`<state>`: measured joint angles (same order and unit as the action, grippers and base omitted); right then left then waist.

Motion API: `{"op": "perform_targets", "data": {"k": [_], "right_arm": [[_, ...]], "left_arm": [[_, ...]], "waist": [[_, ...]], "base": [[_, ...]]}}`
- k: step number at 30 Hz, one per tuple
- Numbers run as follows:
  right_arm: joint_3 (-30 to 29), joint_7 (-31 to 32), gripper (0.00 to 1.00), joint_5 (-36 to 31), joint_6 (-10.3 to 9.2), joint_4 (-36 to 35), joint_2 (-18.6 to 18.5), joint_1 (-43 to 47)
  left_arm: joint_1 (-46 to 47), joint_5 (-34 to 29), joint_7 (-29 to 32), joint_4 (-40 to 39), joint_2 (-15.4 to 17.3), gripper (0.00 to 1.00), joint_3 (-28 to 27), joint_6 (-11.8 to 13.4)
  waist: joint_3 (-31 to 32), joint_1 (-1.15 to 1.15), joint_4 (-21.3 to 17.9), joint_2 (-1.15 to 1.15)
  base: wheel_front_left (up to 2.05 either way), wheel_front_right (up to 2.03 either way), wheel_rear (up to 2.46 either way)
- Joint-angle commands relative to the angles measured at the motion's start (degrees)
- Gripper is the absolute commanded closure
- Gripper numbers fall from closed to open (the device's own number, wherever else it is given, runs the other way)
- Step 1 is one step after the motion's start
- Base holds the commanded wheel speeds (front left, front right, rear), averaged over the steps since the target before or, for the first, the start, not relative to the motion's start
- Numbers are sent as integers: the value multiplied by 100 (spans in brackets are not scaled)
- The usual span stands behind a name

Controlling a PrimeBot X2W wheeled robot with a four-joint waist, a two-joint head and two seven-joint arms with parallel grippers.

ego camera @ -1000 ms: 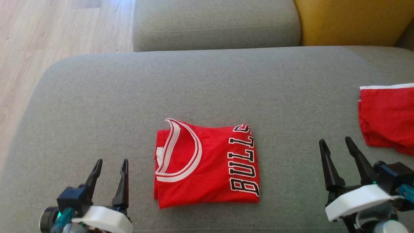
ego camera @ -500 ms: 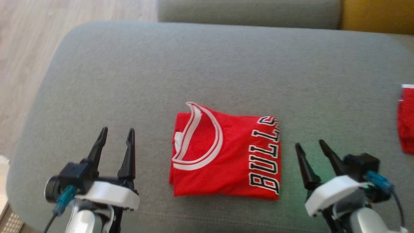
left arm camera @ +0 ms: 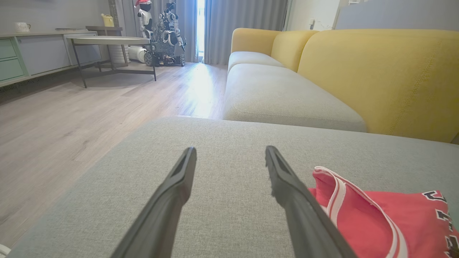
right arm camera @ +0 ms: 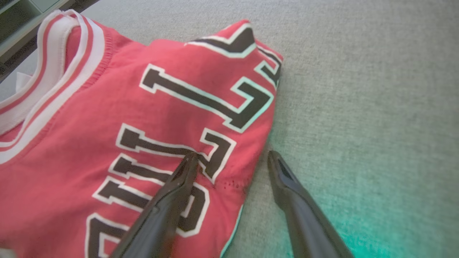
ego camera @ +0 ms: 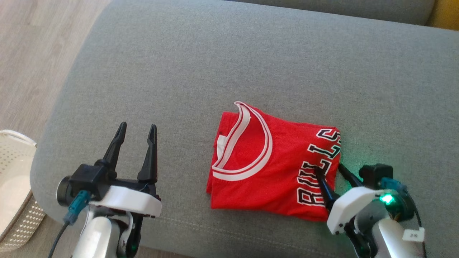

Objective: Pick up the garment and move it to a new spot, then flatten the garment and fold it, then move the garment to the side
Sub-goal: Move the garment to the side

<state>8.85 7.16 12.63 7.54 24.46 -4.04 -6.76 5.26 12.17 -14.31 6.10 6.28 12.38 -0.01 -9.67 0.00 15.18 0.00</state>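
Right hand (ego camera: 327,167) is spread wide and straddles the right-hand edge of the folded red jersey (ego camera: 265,172). One finger (right arm camera: 179,186) lies over the black lettering and the other over bare fabric just beside the shirt. Whether the finger on the lettering presses into the cloth I cannot tell. It pinches nothing. A green light (ego camera: 386,198) glows on its wrist and tints the cushion beside it.

The jersey lies flat on the grey sofa cushion (ego camera: 251,53), near the cushion's front edge and right of its middle. The white-trimmed neckline is turned to the left and the lettering runs along the right side.

Left hand (ego camera: 138,125) is also spread and holds nothing. It hangs over the cushion near the front left corner, well apart from the jersey. A white basket (ego camera: 14,179) stands on the wooden floor (ego camera: 28,53) off that corner.
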Motion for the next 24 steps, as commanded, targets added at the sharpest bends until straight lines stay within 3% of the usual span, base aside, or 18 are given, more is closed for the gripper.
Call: {"op": "perform_targets", "data": {"k": [1, 2, 15, 24], "right_arm": [[197, 82, 86, 50, -5, 56, 68, -149], [218, 75, 100, 69, -5, 98, 73, -191], [160, -32, 100, 35, -5, -262, -218, -412], [-598, 161, 100, -10, -5, -890, -940, -969]], "left_arm": [[293, -57, -67, -199, 14, 0, -210, -12], [296, -69, -67, -207, 5, 0, -224, -18], [293, -231, -68, -218, -10, 0, -330, -141], [454, -343, -68, -314, 69, 0, -317, -274]], "waist": [[-28, 0, -6, 0], [-38, 0, -20, 0], [-65, 0, -843, 0], [-312, 0, -1803, 0]], "base": [[0, 0, 0], [0, 0, 0], [0, 0, 0], [0, 0, 0]]}}
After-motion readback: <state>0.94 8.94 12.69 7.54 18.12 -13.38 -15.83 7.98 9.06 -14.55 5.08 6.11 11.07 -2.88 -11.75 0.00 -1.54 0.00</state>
